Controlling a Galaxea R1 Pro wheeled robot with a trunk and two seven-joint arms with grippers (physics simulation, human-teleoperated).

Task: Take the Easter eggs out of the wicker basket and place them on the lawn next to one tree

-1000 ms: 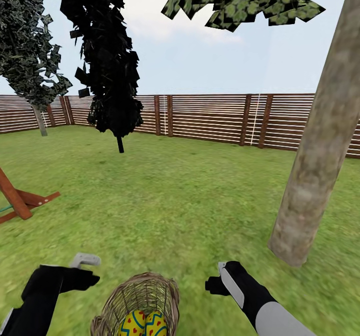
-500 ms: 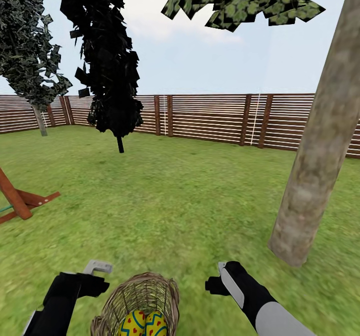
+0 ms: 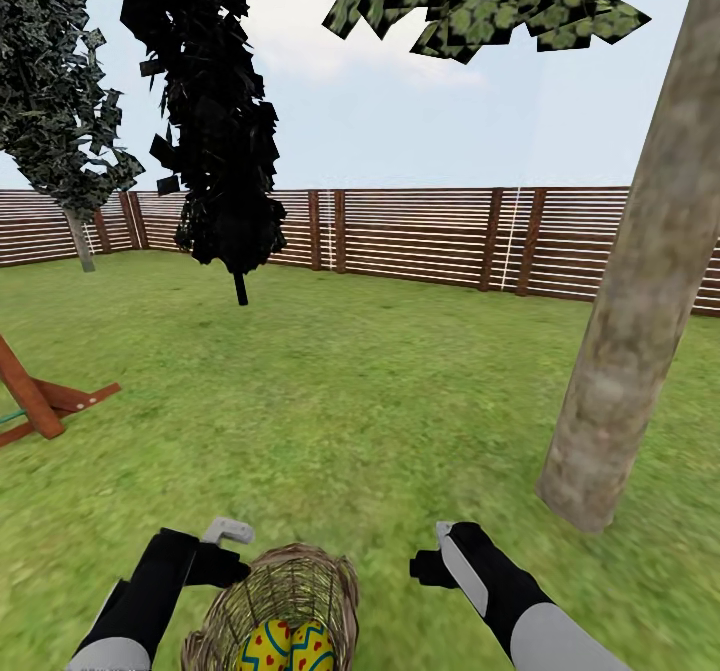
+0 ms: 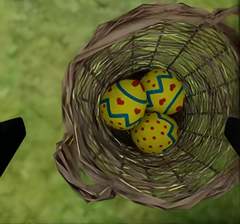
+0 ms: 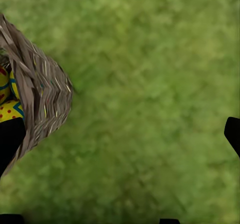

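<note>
The wicker basket (image 3: 285, 601) stands on the lawn (image 3: 350, 401) at the near edge of the head view, with two Easter eggs (image 3: 288, 648) showing inside. From above, in the left wrist view, three yellow eggs (image 4: 142, 109) with red dots and blue zigzags lie together on the basket's (image 4: 85, 149) bottom. My left gripper (image 4: 121, 135) hangs open above the basket, its fingertips (image 4: 10, 136) wide apart; in the head view that gripper (image 3: 225, 549) is at the basket's left rim. My right gripper (image 3: 435, 556) is open over grass to the basket's right. The tree's pale trunk (image 3: 630, 331) rises at right.
A brown slat fence (image 3: 420, 236) closes the garden at the back. A near-black columnar tree (image 3: 215, 151) stands mid-left, a leafy one (image 3: 60, 121) at far left. The foot of a wooden play frame (image 3: 40, 401) lies at left. Open grass stretches between basket and trunk.
My left arm has swung to the right, from beside the basket to over its left rim. The right arm, the basket and the eggs have stayed put.
</note>
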